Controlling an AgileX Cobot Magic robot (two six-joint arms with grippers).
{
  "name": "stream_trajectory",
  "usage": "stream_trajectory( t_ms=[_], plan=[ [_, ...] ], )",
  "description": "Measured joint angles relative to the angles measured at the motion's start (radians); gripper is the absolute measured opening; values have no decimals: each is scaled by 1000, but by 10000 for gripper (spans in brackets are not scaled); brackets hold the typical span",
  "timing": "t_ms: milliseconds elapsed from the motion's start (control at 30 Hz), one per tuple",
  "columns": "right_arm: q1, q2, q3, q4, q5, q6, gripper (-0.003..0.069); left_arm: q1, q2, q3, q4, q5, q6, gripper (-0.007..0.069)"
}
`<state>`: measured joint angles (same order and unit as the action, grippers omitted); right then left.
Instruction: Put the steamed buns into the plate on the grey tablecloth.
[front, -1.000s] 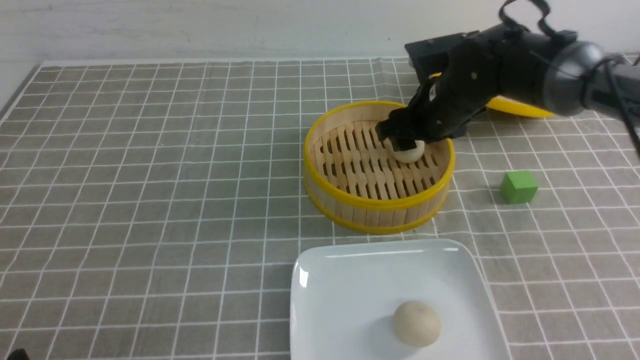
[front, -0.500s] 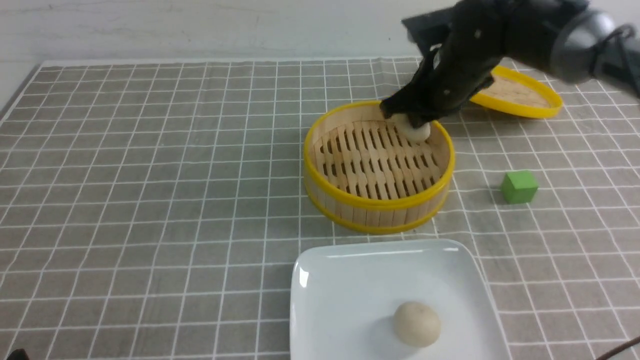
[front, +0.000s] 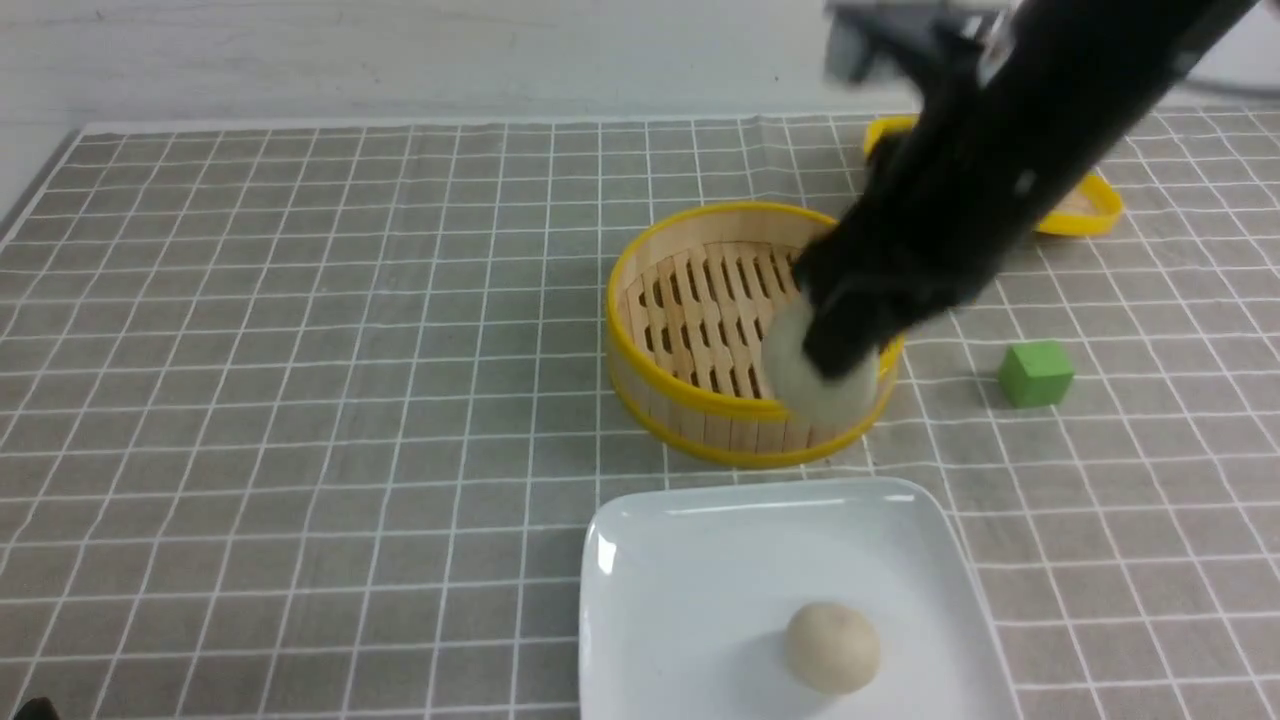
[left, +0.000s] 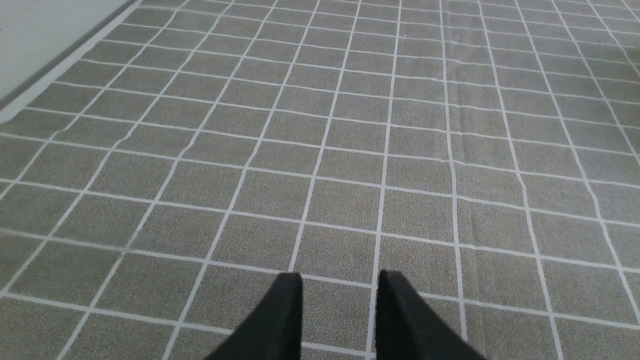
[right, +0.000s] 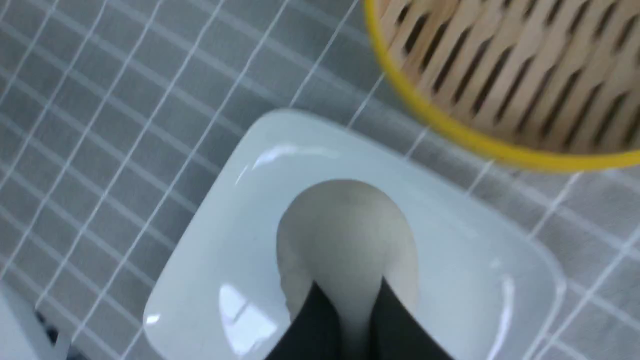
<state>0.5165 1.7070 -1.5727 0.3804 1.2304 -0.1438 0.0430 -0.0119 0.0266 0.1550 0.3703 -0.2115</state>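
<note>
My right gripper is shut on one off-white steamed bun and holds it in the air over the near rim of the bamboo steamer. In the right wrist view the held bun sits between the black fingers of the gripper, above the white plate. The other steamed bun lies on the glossy white plate at the front of the grey tablecloth. My left gripper hovers over bare cloth, jaws a little apart and empty.
The yellow-rimmed bamboo steamer stands just behind the plate and also shows in the right wrist view. Its flat lid lies at the back right. A green cube sits right of the steamer.
My right gripper has lifted the bun out of the steamer and carried it forward over the steamer's near rim toward the plate. The bun on the plate has not moved.
</note>
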Motion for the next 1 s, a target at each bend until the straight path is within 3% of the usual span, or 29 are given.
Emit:
stream_trajectory(
  t_ms=[67, 200, 333, 500, 667, 800, 967, 1000],
  plan=[
    [60, 21, 164, 11, -68, -11, 33, 0, 0, 0, 0, 0, 0, 241],
    [97, 50, 271, 8, -191, -11, 50, 0, 0, 0, 0, 0, 0, 241],
    [115, 99, 321, 5, -293, -11, 139, 0, 0, 0, 0, 0, 0, 241],
    [119, 115, 318, 7, -313, 15, 379, 0, 0, 0, 0, 0, 0, 241],
    [107, 92, 258, -29, -215, 18, 507, 0, 0, 0, 0, 0, 0, 241],
    [80, 16, 209, -92, -103, 24, 477, 0, 0, 0, 0, 0, 0, 241],
    [44, -120, 202, -170, -15, 52, 251, 0, 0, 0, 0, 0, 0, 241],
    [43, -126, 202, -173, -14, 53, 251, 0, 0, 0, 0, 0, 0, 241]
  ],
)
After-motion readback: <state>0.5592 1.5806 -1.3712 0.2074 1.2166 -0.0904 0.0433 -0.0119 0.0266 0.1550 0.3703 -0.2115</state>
